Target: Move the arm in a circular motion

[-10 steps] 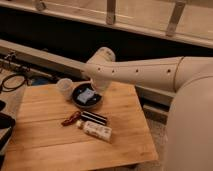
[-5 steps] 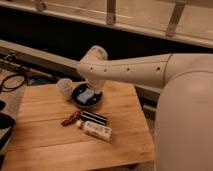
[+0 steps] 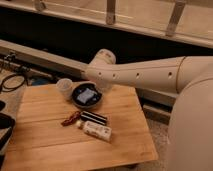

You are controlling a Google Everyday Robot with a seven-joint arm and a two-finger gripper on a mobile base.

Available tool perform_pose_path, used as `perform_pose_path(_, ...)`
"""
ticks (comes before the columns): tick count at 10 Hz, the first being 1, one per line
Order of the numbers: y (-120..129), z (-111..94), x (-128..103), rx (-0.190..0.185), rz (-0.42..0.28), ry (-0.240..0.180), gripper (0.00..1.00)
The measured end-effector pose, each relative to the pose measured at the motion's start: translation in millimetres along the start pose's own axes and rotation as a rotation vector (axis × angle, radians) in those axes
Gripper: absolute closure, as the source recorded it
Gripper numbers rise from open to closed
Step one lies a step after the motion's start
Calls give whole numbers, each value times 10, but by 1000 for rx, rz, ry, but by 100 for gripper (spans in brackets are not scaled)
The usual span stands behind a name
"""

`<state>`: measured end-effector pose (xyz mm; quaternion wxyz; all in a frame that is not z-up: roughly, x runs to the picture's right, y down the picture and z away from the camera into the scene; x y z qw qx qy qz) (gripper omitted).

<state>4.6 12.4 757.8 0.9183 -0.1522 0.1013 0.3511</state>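
The cream-white arm (image 3: 145, 75) reaches in from the right, with a row of small dark holes along its thick tube. Its rounded elbow joint (image 3: 102, 61) hangs above the back edge of the wooden table (image 3: 45, 150), just behind a dark bowl (image 3: 87, 97). Another thick segment of the arm (image 3: 192, 125) fills the right edge. The gripper shows below the elbow, just above the back rim of the bowl.
The bowl holds a pale blue item. A white cup (image 3: 65, 87) stands to its left. A red-brown packet (image 3: 71, 118), a dark bar (image 3: 94, 118) and a white bottle (image 3: 97, 131) lie mid-table. Cables (image 3: 12, 80) lie at the left, and a railing runs behind.
The elbow swung a little to the left, then back to the right and slightly nearer. The items on the table have not moved.
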Motion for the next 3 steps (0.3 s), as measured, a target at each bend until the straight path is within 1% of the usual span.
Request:
perform_pose_path(1, -14, 2, -61, 4, -2, -6, 97)
perform_pose_path(3, 27, 37, -208, 15, -28, 5, 97)
